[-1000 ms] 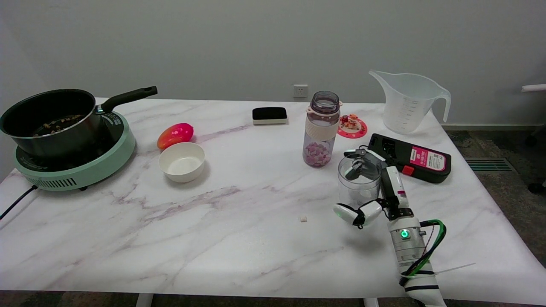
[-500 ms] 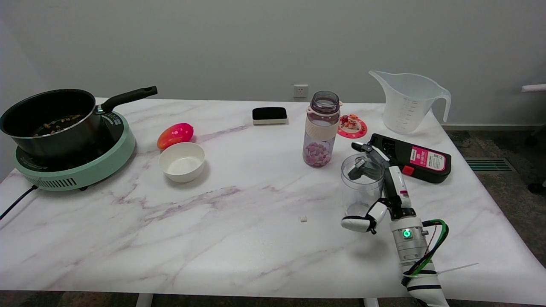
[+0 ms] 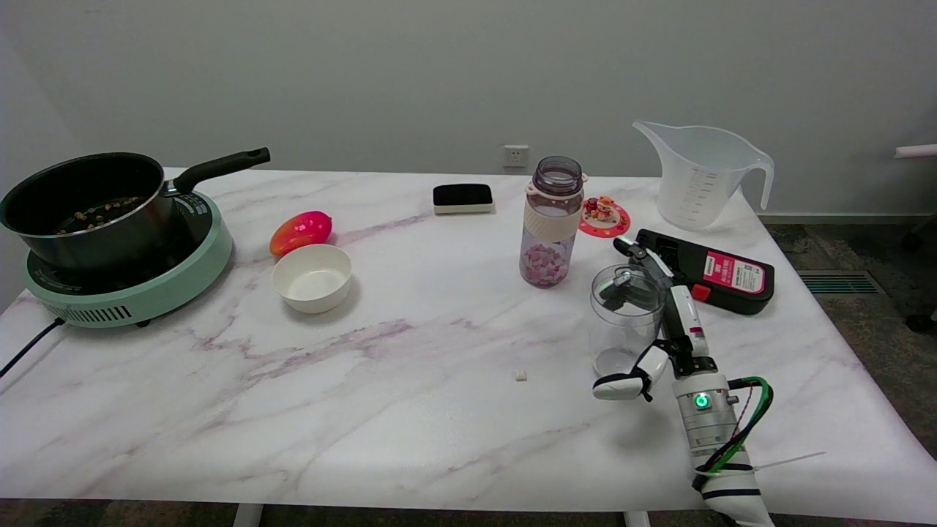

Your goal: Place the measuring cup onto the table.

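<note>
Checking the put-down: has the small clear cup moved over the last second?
Yes. The cup in the right hand has shifted right and slightly lower in the picture, away from the bottle.

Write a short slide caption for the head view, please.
Right hand around a clear cup standing on the table, between bottle and black box.

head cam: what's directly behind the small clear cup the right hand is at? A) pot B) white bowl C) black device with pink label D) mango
C: the black device with the pink label lies just behind the small clear cup, where the right hand is.
</note>
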{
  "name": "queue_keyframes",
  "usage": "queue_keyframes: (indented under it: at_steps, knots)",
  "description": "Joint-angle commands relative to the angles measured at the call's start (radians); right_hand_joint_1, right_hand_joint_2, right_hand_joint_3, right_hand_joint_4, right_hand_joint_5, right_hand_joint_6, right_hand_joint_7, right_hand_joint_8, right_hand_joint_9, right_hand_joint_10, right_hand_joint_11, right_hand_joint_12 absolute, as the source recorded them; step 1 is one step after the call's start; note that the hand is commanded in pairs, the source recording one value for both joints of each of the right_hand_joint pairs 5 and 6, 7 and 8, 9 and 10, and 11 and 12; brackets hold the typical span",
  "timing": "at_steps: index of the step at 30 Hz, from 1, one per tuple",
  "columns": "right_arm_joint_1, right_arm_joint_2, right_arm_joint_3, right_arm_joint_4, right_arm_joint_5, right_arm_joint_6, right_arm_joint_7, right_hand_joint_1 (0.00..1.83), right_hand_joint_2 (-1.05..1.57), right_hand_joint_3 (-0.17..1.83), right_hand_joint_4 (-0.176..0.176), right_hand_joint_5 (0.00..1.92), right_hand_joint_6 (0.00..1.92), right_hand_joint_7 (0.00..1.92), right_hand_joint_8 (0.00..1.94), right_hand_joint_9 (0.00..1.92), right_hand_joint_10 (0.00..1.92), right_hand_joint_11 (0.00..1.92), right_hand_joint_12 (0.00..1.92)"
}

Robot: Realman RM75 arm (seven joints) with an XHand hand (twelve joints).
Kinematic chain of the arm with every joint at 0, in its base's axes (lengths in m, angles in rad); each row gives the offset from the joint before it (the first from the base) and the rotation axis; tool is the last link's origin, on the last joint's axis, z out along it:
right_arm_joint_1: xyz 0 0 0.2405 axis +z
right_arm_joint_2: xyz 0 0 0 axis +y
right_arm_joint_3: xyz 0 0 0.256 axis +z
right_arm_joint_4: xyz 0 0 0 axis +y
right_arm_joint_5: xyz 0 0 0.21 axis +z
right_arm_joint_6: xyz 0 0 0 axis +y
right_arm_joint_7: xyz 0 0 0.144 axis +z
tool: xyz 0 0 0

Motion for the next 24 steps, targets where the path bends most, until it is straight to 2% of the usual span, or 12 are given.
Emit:
queue_keyframes:
  at_steps: [1,2,4,7,18,24]
  knots:
    - [0.000,0.027,0.013,-0.022,0.007,-0.007,0.014,1.07,-0.72,0.70,0.000,0.34,0.34,0.97,0.97,1.03,1.03,1.00,1.00]
    - [0.000,0.032,0.013,-0.022,0.011,-0.008,0.017,1.07,-0.71,0.67,0.000,0.34,0.34,0.96,0.96,0.95,0.95,0.99,0.99]
    - [0.000,0.041,0.018,-0.027,0.022,-0.012,0.016,1.07,-0.71,0.66,0.000,0.34,0.34,0.89,0.89,0.77,0.77,0.80,0.80]
    - [-0.001,0.051,0.013,-0.025,0.035,-0.011,0.019,1.07,-0.71,0.66,0.000,0.33,0.33,0.77,0.77,0.65,0.65,0.69,0.69]
    - [0.000,0.074,0.052,-0.034,0.036,-0.051,0.046,1.08,-0.75,0.70,0.000,0.22,0.22,0.53,0.53,0.48,0.48,0.57,0.57]
    - [-0.007,0.079,0.067,-0.044,0.084,-0.058,0.065,1.09,-0.75,0.70,0.000,0.14,0.14,0.44,0.44,0.45,0.45,0.54,0.54]
